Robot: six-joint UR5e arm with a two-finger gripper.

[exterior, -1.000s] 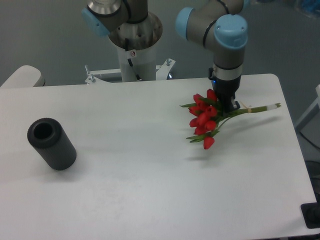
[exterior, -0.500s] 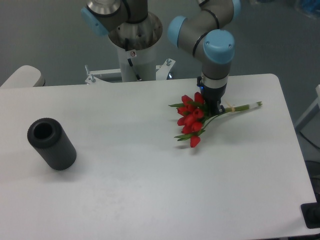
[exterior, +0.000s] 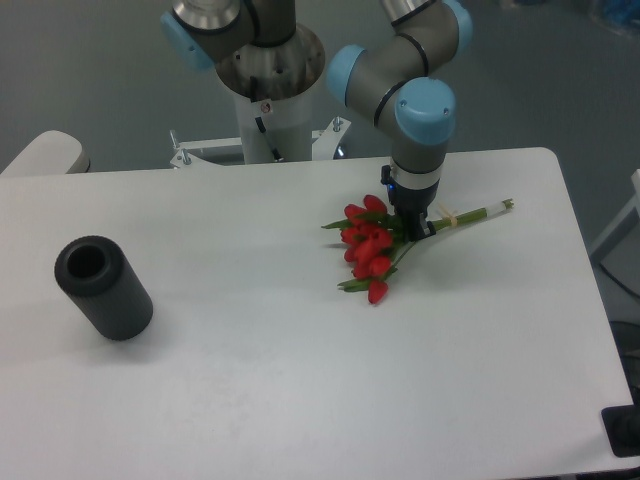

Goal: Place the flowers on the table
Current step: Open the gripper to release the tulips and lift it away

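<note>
Flowers [exterior: 368, 245] have shifted left over the white table [exterior: 250, 380], jaws clamped on their stems.

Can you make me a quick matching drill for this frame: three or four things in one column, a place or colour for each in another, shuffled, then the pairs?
Things:
1. flowers
2. dark grey cylinder
3. gripper
4. table

Descriptions:
A. standing upright at the left, open end toward the camera
B. white, with rounded corners
C. red buds, pale green stems pointing right
D. black fingers down at the bouquet's stems, right of centre

Pairs: 1-C, 2-A, 3-D, 4-B
</note>
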